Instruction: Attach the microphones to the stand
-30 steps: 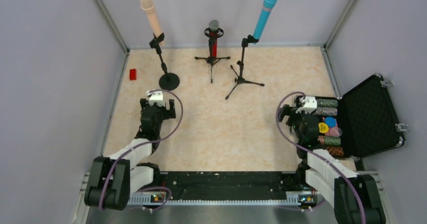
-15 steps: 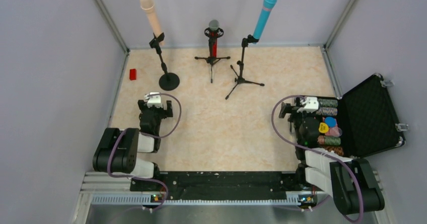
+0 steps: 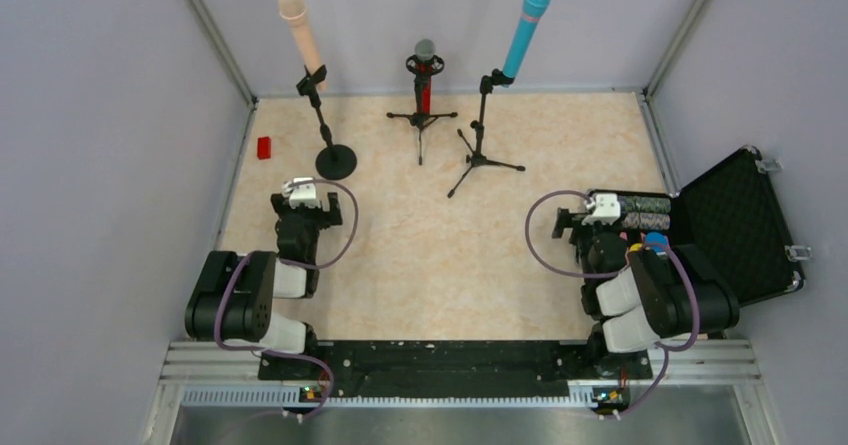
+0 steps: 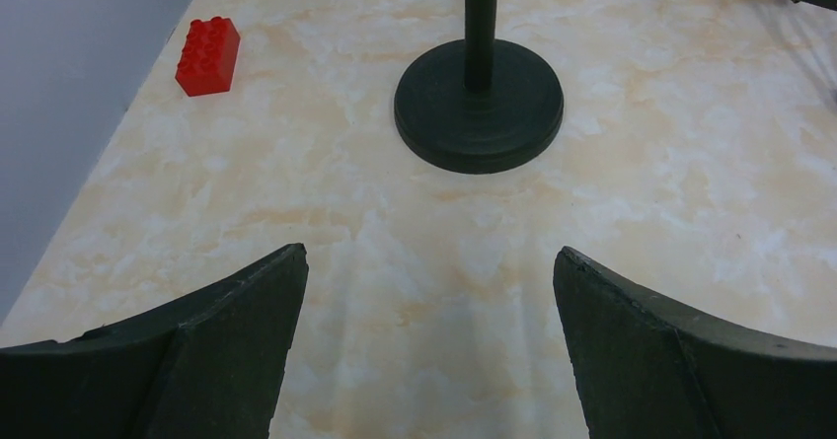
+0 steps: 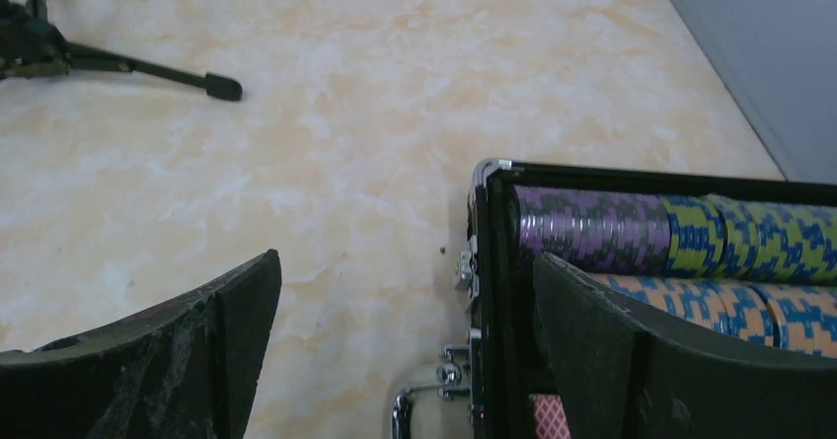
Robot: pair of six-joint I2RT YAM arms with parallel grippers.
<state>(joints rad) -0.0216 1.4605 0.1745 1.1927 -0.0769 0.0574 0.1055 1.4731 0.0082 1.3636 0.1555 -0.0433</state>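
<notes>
I see three microphones (image 3: 527, 25) on stands (image 3: 481, 125), upper frame; left gripper (image 4: 429, 261) and right gripper (image 5: 407, 261) spread wide, holding nothing.

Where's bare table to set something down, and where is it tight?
Widest bare patch: the middle, between left gripper and right gripper, nearer than the stands. Also far right, between stands and case. Crowded: among stand legs; brick to round base.

Microphones (image 3: 425, 53) on stands (image 3: 481, 135) in row at back; brick (image 3: 264, 148) left of them; case (image 3: 740, 220) at right edge.
</notes>
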